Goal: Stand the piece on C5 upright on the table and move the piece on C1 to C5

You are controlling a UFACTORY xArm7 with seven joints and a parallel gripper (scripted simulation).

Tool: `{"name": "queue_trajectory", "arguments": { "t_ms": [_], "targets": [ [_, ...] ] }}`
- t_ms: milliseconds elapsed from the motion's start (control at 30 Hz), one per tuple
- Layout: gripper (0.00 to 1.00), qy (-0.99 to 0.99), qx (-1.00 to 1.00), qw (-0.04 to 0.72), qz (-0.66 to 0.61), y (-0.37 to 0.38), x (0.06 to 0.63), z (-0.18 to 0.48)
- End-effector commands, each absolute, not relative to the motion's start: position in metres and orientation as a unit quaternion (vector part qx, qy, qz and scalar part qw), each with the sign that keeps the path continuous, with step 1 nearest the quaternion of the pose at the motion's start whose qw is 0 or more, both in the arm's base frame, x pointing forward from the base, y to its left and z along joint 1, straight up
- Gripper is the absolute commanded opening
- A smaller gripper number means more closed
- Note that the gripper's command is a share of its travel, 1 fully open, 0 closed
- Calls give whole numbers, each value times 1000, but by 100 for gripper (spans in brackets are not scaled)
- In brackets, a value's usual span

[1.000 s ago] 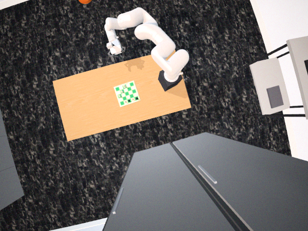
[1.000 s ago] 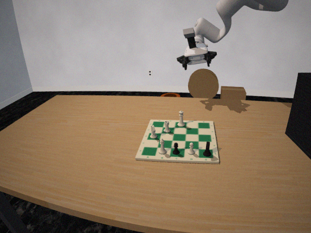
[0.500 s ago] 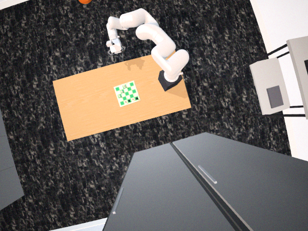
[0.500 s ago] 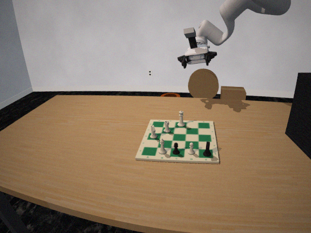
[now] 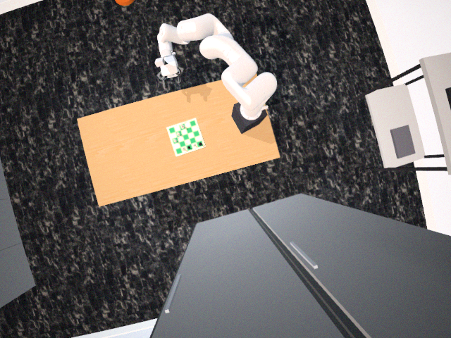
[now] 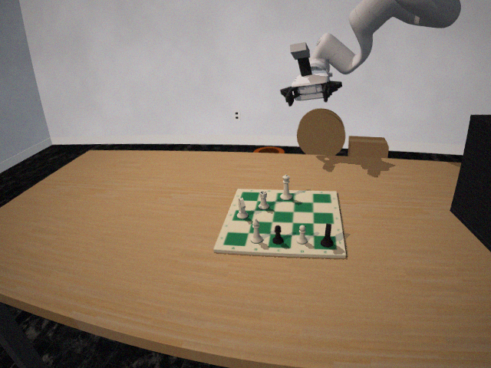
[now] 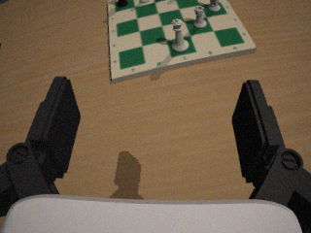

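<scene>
Wooden worktop lies beneath my gripper, which hangs wide open and empty, well short of the chessboard.

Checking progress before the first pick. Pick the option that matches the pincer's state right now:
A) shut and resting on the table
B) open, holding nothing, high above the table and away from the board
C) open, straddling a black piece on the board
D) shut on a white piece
B: the pincer hangs high over the far side of the table, fingers spread wide with only bare wood between them, well short of the chessboard.
</scene>
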State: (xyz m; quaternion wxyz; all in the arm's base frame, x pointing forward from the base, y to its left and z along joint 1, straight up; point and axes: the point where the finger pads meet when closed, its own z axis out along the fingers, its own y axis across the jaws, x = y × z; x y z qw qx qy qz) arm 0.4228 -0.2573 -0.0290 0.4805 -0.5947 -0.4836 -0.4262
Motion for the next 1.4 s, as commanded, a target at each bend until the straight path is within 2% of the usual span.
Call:
{"name": "queue_trajectory", "arguments": {
  "t_ms": [0, 1367],
  "targets": [
    [100, -478, -595, 478, -435, -260, 425, -26],
    [100, -458, -594, 478, -458, -266, 428, -21]
  ]
}}
